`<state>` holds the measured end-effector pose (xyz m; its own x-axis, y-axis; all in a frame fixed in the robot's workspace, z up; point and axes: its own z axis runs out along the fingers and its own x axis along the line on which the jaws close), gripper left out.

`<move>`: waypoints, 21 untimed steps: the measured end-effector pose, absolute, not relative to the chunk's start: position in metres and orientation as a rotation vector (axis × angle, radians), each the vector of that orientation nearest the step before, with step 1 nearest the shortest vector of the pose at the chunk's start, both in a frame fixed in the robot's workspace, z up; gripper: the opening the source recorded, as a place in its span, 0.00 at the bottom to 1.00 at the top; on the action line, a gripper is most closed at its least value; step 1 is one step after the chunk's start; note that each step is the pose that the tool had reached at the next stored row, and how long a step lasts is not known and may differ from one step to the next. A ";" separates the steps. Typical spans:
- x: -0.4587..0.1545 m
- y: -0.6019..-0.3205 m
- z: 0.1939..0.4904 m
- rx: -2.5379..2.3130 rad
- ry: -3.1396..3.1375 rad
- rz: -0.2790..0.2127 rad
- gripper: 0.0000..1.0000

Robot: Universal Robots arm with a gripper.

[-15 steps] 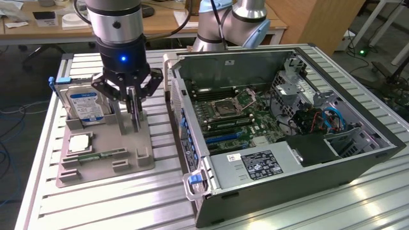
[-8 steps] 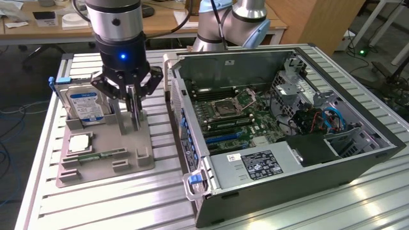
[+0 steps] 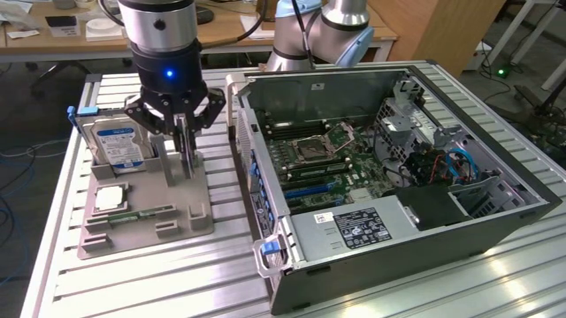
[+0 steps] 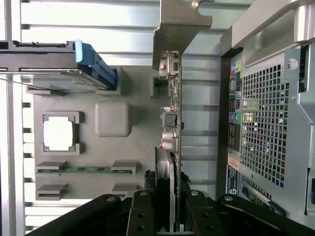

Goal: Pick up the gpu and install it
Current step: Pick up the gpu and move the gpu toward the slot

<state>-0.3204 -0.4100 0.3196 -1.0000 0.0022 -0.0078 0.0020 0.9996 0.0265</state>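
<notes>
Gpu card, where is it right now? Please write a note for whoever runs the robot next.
Gripper: shut on the gpu, gripping its top edge from above.
Gpu: held upright in the gripper above the gray holder, beside the hard drive, on the exterior view's left.
Computer case: open on the exterior view's right, with the motherboard uncovered.
Done: the gripper has reached the gpu and closed on it.
Left: the gpu is not yet carried to the case or installed.
</notes>
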 end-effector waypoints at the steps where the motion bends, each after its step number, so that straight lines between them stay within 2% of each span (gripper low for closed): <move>1: -0.320 -0.410 0.320 0.003 3.133 0.042 0.27; 21: -0.320 -0.410 0.326 0.003 3.134 0.041 0.27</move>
<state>-0.3204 -0.4100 0.3260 -1.0000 0.0022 -0.0078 0.0020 0.9996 0.0264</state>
